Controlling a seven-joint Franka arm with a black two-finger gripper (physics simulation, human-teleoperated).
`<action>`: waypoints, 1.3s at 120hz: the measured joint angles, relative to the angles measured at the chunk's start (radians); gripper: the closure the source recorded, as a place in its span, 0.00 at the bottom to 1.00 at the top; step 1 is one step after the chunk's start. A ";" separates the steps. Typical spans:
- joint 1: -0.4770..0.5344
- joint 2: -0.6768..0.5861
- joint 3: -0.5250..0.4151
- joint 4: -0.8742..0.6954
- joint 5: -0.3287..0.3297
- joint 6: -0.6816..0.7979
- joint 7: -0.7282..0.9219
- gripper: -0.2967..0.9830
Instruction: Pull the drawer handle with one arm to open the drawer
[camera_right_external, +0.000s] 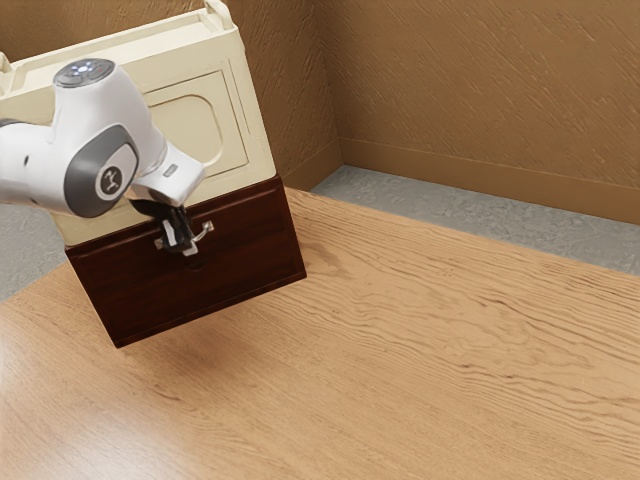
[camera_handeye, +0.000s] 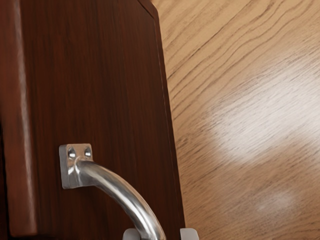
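end effector: fingertips held apart, gap seen beside bar; set at handle (camera_right_external: 180, 240)
handle (camera_handeye: 120, 192): fixed to drawer front, bar passed between fingertips
drawer (camera_right_external: 245, 265): dark brown, topped by cream cabinet (camera_right_external: 254, 150)
worktop (camera_right_external: 420, 350): wood-grained, seen beside drawer

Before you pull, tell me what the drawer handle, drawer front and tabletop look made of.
Handle: polished metal, probably steel, by its bright silvery highlights. Drawer front: dark reddish-brown wood or veneer, by its fine streaks. Tabletop: light wood or laminate with a sheen, by its wavy grain and pale glare.
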 joint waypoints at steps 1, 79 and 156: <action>0.002 0.000 -0.002 -0.001 0.000 0.001 0.000 0.78; -0.101 -0.219 -0.003 -0.242 0.044 0.023 -0.063 0.84; -0.153 -0.372 -0.044 -0.379 0.082 0.023 -0.167 0.83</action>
